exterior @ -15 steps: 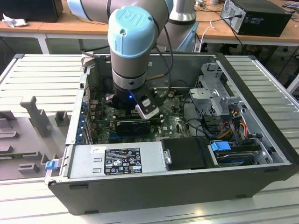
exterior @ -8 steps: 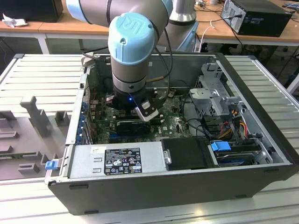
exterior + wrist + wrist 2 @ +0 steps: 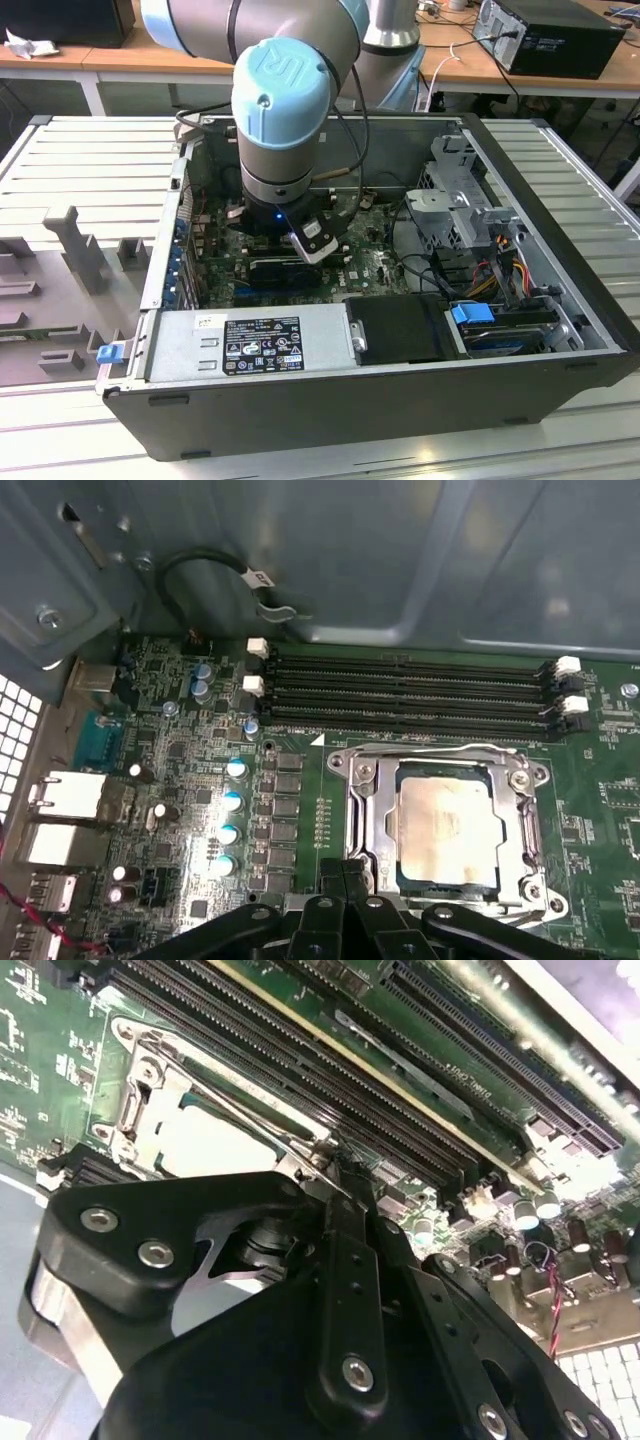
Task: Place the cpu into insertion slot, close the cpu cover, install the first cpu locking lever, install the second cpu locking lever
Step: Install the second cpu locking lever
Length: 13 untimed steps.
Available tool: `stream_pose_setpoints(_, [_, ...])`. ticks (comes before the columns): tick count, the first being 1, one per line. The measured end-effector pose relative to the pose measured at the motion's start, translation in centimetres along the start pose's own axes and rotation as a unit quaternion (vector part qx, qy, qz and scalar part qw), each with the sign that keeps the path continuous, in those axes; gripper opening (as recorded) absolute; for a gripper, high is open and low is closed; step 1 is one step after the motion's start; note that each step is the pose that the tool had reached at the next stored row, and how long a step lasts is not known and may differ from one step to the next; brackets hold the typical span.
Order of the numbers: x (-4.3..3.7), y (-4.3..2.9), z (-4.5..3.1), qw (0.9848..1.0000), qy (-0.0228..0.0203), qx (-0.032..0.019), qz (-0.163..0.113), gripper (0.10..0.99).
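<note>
First wrist view: cpu (image 3: 447, 825) seated flat in insertion slot (image 3: 375, 825), silver face up, cpu cover (image 3: 528, 825) down around it; my gripper (image 3: 345, 875) narrowed at the socket's edge.

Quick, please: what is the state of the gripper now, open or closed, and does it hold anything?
Gripper: fingers together, shut, holding nothing visible, tips at the edge of the cpu cover.

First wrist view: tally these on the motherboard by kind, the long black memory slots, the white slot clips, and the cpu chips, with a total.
long black memory slots: 4
white slot clips: 4
cpu: 1
Total: 9
</note>
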<state>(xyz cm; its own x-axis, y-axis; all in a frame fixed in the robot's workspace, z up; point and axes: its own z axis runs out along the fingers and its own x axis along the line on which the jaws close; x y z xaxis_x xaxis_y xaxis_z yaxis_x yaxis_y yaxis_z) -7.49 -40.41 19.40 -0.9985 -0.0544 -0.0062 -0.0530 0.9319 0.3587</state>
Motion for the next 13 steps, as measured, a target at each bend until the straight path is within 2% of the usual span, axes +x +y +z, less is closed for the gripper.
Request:
stream_pose_setpoints(4, [0.06,0.7,-1.81,1.0,0.0,-0.0002,0.0,0.106])
stream_pose_setpoints(7, [0.05,1.68,-4.17,1.0,0.0001,-0.0002,0.0,0.106])
stream_pose_setpoints(8, [0.0,1.8,-4.51,1.0,0.001,-0.0003,0.0,0.106])
stream_pose_setpoints(9, [-0.45,1.79,-4.51,1.0,0.0053,-0.0007,0.002,0.106])
stream_pose_setpoints(13, [-2.21,1.7,-4.54,0.9998,0.0164,-0.0021,0.006,0.106])
